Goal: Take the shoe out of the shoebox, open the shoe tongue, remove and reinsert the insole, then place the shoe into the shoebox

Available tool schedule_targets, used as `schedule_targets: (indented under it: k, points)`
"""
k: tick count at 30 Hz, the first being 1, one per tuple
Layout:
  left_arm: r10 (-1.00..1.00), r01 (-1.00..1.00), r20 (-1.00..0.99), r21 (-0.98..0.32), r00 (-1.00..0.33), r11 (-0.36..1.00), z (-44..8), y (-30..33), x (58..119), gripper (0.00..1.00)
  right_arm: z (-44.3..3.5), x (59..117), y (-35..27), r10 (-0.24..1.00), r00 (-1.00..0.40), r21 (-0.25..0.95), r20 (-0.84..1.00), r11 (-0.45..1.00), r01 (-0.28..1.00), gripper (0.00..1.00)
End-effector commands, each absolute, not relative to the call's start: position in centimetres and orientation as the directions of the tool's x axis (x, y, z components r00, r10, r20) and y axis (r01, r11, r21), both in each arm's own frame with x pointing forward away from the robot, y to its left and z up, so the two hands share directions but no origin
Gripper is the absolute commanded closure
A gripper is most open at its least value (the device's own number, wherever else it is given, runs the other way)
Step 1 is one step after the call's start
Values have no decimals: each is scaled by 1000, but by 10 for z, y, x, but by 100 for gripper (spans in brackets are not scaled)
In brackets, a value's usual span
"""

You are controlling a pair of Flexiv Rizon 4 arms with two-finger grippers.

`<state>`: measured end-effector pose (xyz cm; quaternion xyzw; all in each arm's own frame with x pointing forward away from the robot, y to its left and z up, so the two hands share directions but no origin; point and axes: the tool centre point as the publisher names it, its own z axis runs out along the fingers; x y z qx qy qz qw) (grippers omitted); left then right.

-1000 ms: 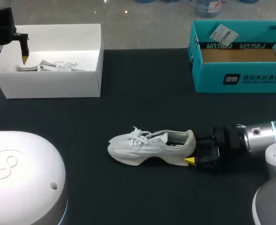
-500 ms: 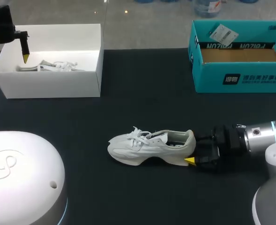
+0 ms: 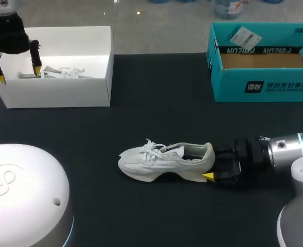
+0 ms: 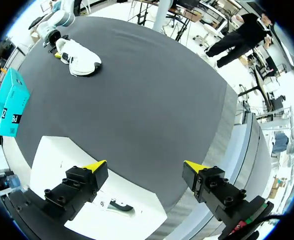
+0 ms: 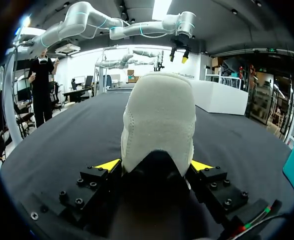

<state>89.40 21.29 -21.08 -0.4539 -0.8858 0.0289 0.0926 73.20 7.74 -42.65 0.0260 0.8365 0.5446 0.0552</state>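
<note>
A white sneaker (image 3: 164,160) lies on its sole in the middle of the black table, toe pointing left. My right gripper (image 3: 211,170) is shut on its heel. In the right wrist view the padded heel (image 5: 159,125) fills the gap, and both yellow-tipped fingers press on it. My left gripper (image 3: 18,74) hangs open over the left end of the white shoebox (image 3: 58,92) at the back left, holding nothing. The left wrist view shows that gripper (image 4: 144,167) over the box's edge (image 4: 52,165), with the sneaker (image 4: 79,57) far ahead.
A second white shoe (image 3: 58,72) lies inside the white shoebox. A teal cardboard box (image 3: 262,85) with a paper tag stands at the back right. The white dome of my left arm's base (image 3: 22,195) fills the front left corner.
The left gripper has turned and shifted a little right over the white shoebox. The right gripper and the sneaker have not moved.
</note>
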Motion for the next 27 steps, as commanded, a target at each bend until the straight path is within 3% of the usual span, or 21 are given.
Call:
schedule_targets:
  k: [1,3,5,9,27]
  points:
    - [471,443,143,-190,-870,876,-212,195,854,0,-434,731,81,104,-993,912,-63,411,-15,100]
    - [379,364,101,-140,-920,921,-211,185,837,0,-434,731,81,104,-993,912,-63,411,-15,100]
    - [321,293,145,-184,-936,938,-209,177,825,0,-434,731,81,104,-993,912,-63,411,-15,100]
    - [143,140,20,-86,-990,986,-210,158,793,0,-434,731,81,104,-993,912,-63,411,-15,100]
    - [136,136,0,-63,-991,989,-211,155,787,0,-434,731,81,104,-993,912,-63,411,-15,100]
